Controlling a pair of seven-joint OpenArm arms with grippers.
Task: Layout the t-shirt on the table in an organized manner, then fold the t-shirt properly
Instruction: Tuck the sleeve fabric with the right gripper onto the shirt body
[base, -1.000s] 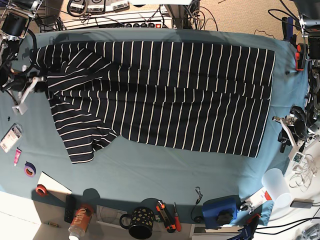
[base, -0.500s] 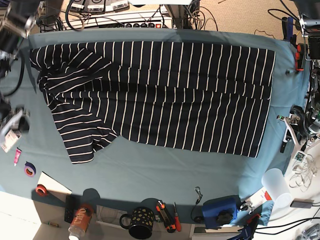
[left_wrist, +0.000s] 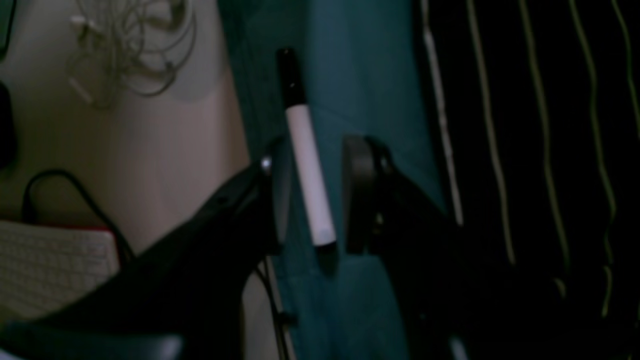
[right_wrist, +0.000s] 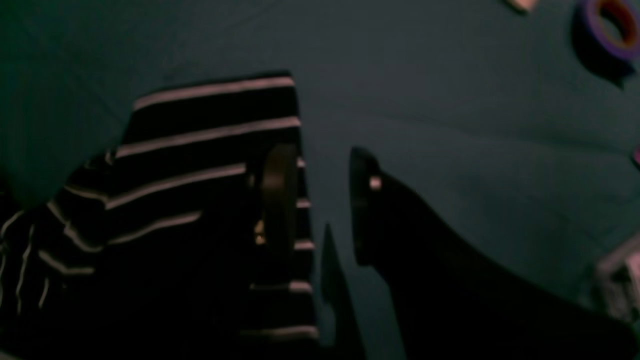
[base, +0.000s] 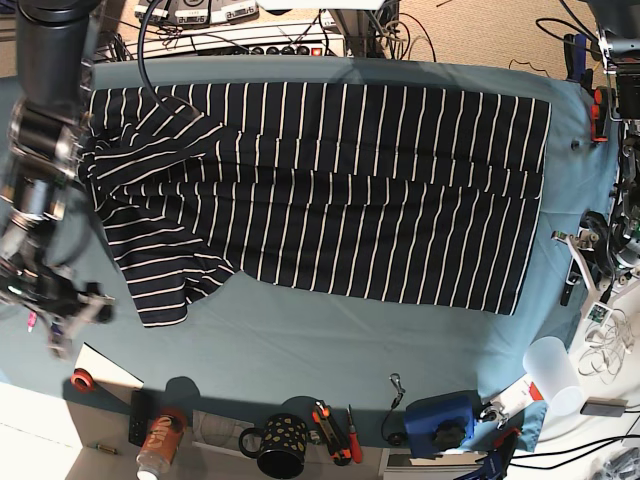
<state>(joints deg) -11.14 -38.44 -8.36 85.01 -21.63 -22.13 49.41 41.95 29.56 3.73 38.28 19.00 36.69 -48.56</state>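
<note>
Two arms flank the t-shirt (base: 330, 190), a soft navy-black knit with thin white stripes spread flat across the teal-draped table (base: 300, 350), its sleeve (base: 160, 280) angling out toward 8 o'clock in the base view. At 7 o'clock the right gripper (base: 75, 318) hovers just off that sleeve; its wrist camera shows the jaws parted and holding nothing, one finger over the striped hem, the other over bare cloth. At 3 o'clock the left gripper (left_wrist: 315, 195) also stands released, straddling a slim white marker (left_wrist: 306, 165) with a black cap, seen clearly only from its wrist. Along the 6 o'clock edge stands a spotted mug (base: 280, 442); its contents cannot be made out.
</note>
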